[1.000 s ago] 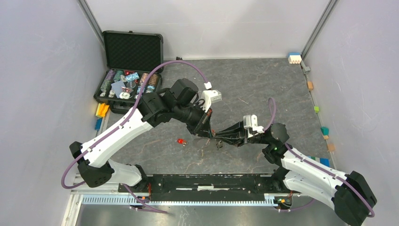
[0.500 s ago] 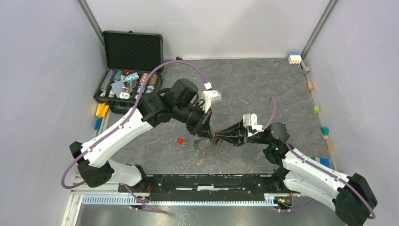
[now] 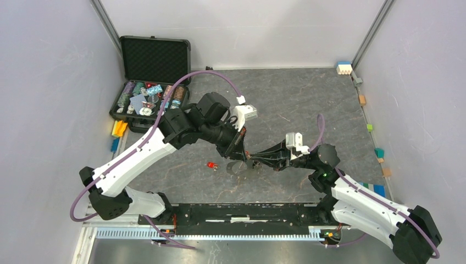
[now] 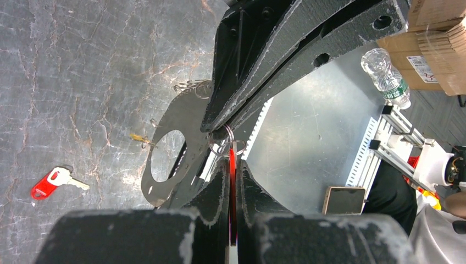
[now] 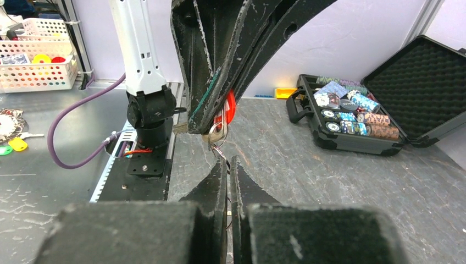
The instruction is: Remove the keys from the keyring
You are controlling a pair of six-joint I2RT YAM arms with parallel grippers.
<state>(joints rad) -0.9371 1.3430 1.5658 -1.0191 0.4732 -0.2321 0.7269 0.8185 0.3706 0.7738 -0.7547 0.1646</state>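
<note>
Grey desk (image 3: 308, 104): stone-look top; both arms meet above its middle.
Left hand (image 4: 231, 164): clamped on the held key (image 4: 232, 187), a red one seen edge-on between the fingers.
Right hand (image 5: 229, 162): it has just narrowed from part-open to closed and edged slightly away from the left hand. Its tips now pinch at the silver ring (image 4: 218, 144).
Keyring (image 4: 187, 121): a flat dark plate with a round hole hanging under the two hands, seemingly off the desk.
Meaning: key and ring are now each gripped, so pulling or twisting them apart looks like the next step. This key is not yet off.
Loose key (image 4: 52, 182): red, lying on the desk well apart from the hands, so already free.
Hidden: the fingers cover the ring's split and how the key sits on it. A gold speck beside the plate is too small to name. From above, the pinch is only a dark blur.
</note>
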